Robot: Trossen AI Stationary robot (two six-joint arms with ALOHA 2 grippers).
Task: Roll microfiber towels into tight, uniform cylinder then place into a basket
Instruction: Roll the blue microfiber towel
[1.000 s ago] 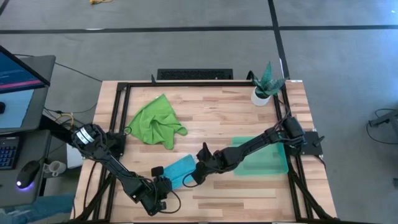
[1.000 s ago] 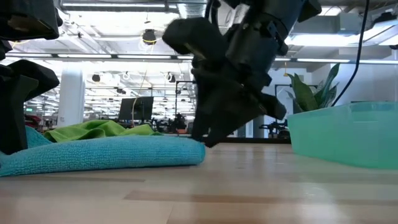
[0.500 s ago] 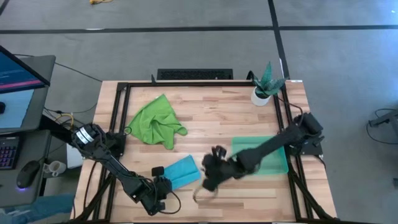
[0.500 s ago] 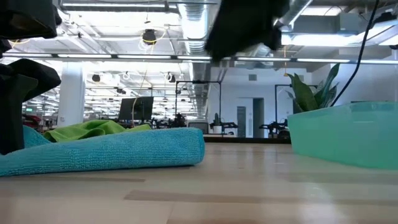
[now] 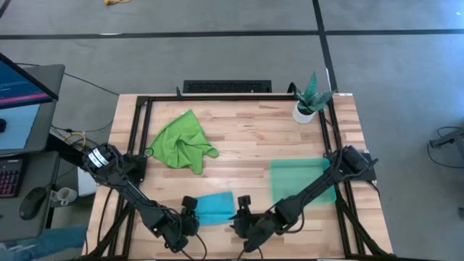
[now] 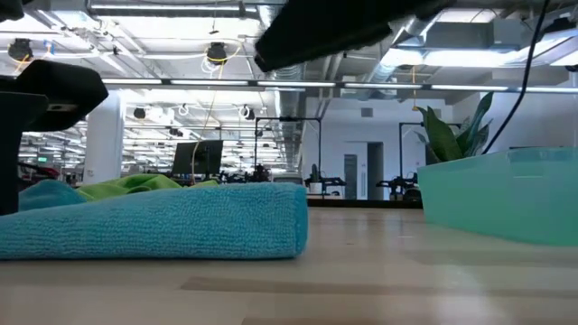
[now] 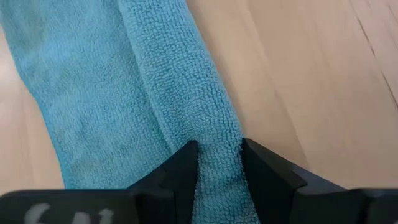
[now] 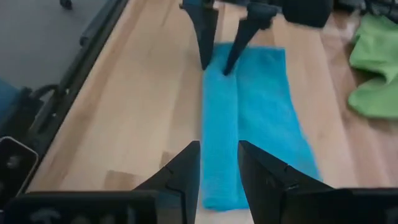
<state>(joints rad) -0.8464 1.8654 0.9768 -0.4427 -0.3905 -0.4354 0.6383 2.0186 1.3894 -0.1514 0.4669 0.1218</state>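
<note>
Pinching the blue towel, left gripper shows up close and from afar

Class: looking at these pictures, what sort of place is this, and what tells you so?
Probably a robotics lab or workshop: a pale wooden workbench in a black metal frame, a computer monitor beside it, and exposed ceiling ducts above distant workstations.

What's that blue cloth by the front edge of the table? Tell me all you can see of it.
The blue towel is a fuzzy microfiber cloth, folded into a long flat strip with one rolled edge. It lies on the wooden table. The left claw pinches that edge at one end; the right claw faces the other end, apart from it.
</note>
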